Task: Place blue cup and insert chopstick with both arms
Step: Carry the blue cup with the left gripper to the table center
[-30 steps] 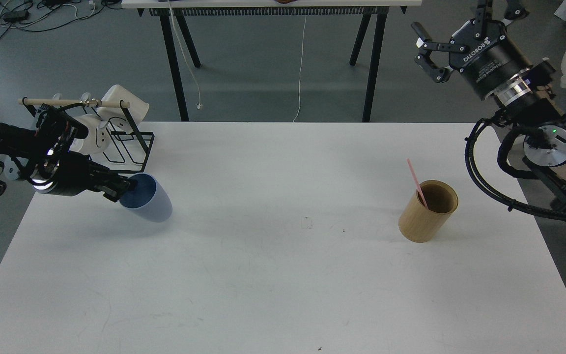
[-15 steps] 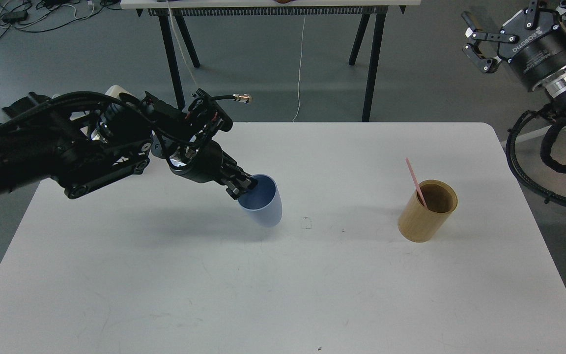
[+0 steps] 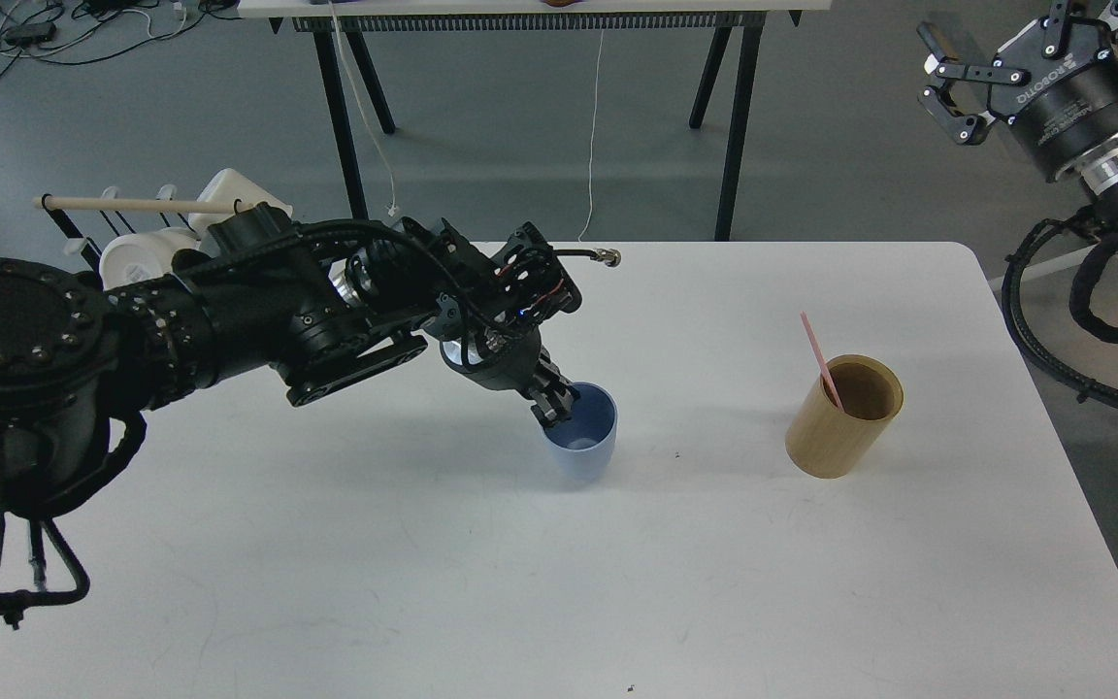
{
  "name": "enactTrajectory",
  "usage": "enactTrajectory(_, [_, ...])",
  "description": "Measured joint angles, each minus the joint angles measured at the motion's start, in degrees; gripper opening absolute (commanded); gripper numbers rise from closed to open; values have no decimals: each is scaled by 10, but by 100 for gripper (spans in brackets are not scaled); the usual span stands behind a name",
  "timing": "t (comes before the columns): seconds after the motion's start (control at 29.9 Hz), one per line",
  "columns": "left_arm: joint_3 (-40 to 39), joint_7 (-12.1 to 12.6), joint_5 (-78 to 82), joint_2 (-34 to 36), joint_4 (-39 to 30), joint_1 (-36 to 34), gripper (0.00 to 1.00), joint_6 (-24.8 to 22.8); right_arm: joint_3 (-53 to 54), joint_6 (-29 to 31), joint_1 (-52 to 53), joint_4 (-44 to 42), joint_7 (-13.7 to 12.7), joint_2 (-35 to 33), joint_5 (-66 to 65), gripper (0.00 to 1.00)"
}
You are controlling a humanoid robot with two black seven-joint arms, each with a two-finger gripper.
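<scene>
The blue cup [image 3: 584, 450] stands upright near the middle of the white table [image 3: 559, 602]. My left gripper [image 3: 555, 405] is shut on the cup's far-left rim, one finger inside it. The pink-red chopstick [image 3: 821, 361] leans in the tan bamboo cylinder [image 3: 840, 419] to the right of the cup. My right gripper [image 3: 949, 85] is open and empty, raised high off the table's far right corner.
A black wire rack with white mugs [image 3: 137, 254] and a wooden dowel [image 3: 132, 204] stands at the table's far left, partly hidden behind my left arm. A second table's legs [image 3: 734, 116] stand behind.
My left arm has carried the cup rightward from the rack side to the table's middle and turned it from tilted to upright. The right gripper has moved to the right.
</scene>
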Motion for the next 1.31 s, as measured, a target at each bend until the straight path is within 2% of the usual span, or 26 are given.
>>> enactTrajectory(0.2, [-1,0,0,-3,1,-1,1,0,1,0,-3,1,1,0,3,99])
enactTrajectory(0.37, [-1,0,0,-3,0,1,3,0,17,0,-10,1,26,4,9,96])
enactTrajectory(0.54, [-1,0,0,-3,0,3,5,0,23,0,-11,0,36,10,9,96])
enactTrajectory(0.67, [-1,0,-3,-3,0,3,7,0,28,0,-12,-1,40,10,8,99])
enactTrajectory(1.0, [-2,0,-10,-7,-1,6,9,0,-9,0,-12,-10,40,9,-3,99])
enactTrajectory(1.31, [-3,0,-11,-7,-1,13,17,0,-13,0,-11,-10,39,6,-4,99])
